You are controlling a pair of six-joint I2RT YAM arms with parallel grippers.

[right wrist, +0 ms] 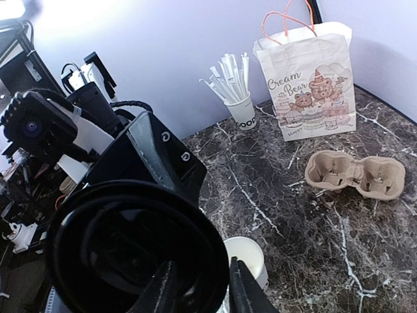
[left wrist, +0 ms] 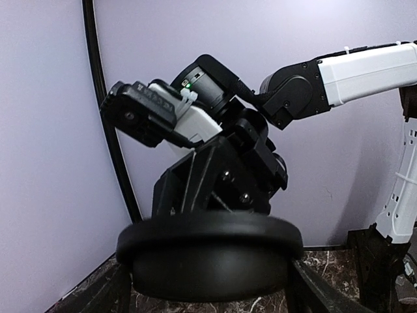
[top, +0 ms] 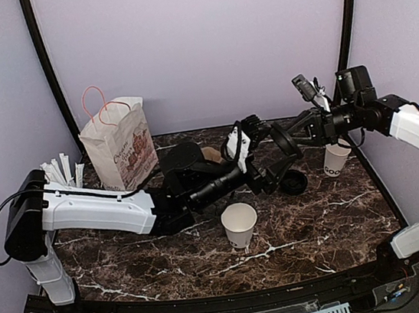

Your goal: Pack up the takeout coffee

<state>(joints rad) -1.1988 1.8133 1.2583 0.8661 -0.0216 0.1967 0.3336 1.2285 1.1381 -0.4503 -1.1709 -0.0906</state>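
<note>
**Between two claws, a lid up in the air**

Up above the surface [right wrist: 293, 215], the left claw [left wrist: 210, 282] held the black lid [left wrist: 208, 251] upright. One finger pressed on each side of it. The right claw [right wrist: 202, 290] met it head-on from the other side. Its fingers [right wrist: 240, 290] sat on either side of the lid's edge, but I could not tell if they were squeezing it.

The coffee cup [top: 240, 223] stood down on the surface, below the claws and nearer the arm bases. Its top was open, with no lid on. A second white cup [top: 337, 159] with dark letters stood just under the right claw's arm. A second black lid [top: 296, 184] lay on the surface right below the two claws.

Far off from both claws, back by the wall, stood the paper bag [right wrist: 313, 85] with bears on it. A cup of straws [right wrist: 244, 114] stood beside the bag. A brown cup tray [right wrist: 355, 175] lay in front of the bag, nearer the claws.
</note>
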